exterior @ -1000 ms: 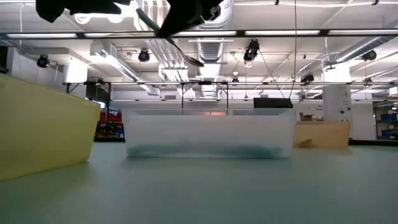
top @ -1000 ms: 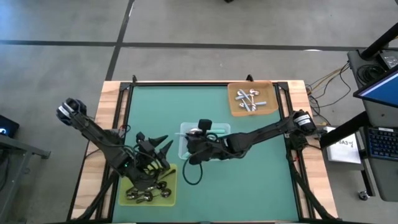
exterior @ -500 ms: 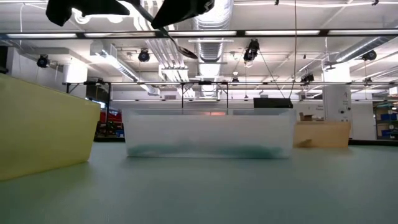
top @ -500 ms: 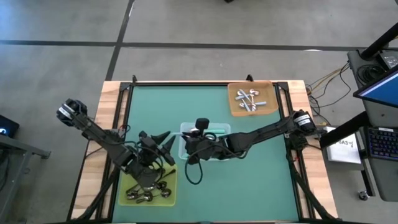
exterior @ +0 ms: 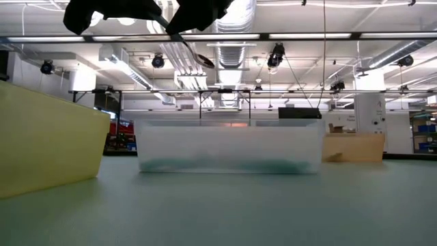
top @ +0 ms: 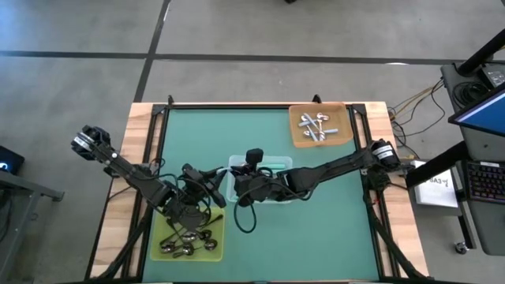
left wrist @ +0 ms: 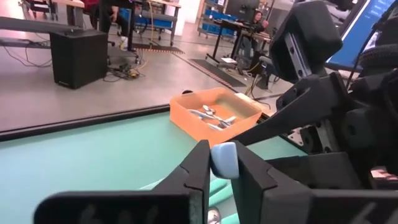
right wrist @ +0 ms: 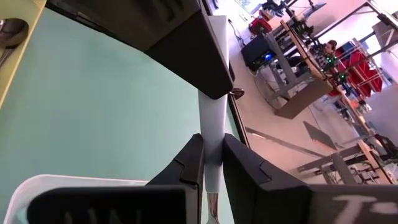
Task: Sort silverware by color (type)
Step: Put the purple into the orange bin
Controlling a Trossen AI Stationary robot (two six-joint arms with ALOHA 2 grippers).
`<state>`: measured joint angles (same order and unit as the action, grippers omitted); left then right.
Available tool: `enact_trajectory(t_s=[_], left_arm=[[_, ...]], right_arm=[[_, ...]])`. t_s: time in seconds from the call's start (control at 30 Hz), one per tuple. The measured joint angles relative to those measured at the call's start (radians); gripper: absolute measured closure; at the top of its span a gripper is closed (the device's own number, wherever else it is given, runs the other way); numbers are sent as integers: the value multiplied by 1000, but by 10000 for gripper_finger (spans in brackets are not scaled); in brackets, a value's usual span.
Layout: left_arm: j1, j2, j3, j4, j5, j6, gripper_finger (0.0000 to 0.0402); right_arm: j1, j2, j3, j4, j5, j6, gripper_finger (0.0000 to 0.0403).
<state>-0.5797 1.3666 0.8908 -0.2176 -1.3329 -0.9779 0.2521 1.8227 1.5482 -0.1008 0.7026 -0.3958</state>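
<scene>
left fingers (left wrist: 221, 163) clenched on a pale-handled spoon (left wrist: 224, 159), right fingers (right wrist: 210, 163) clamp a spoon handle (right wrist: 211, 134) too, both mid-tabletop near the clear tray (top: 276, 164), looks like a handoff; dark spoons (top: 185, 246) sit in the yellow tray (top: 216, 246) at 7 o'clock.

**Materials and finishes on the table**

The table (top: 316, 237) is covered by a smooth, matt green mat and edged in pale wood. Shiny metal spoons (top: 316, 126) are seen in an orange plastic tray (top: 339, 109). The clear tray (exterior: 229, 147) looks frosted; the yellow tray (exterior: 48, 143) is matt plastic.
</scene>
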Motion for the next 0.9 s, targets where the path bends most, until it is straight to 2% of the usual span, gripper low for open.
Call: enact_trajectory(t_s=[0.23,0.6,0.8,0.9], left_arm=[[0,-5,0,-1,27,38,379],[21,-11,-5,-12,35,71,379],[33,-15,-5,-7,36,80,379],[33,-15,-5,12,46,80,379]], right_arm=[[0,1,0,-7,4,2,365],[3,-52,2,-202,2,120,297],[1,-74,2,-265,-2,213,292],[-4,-63,2,-258,-42,216,292]])
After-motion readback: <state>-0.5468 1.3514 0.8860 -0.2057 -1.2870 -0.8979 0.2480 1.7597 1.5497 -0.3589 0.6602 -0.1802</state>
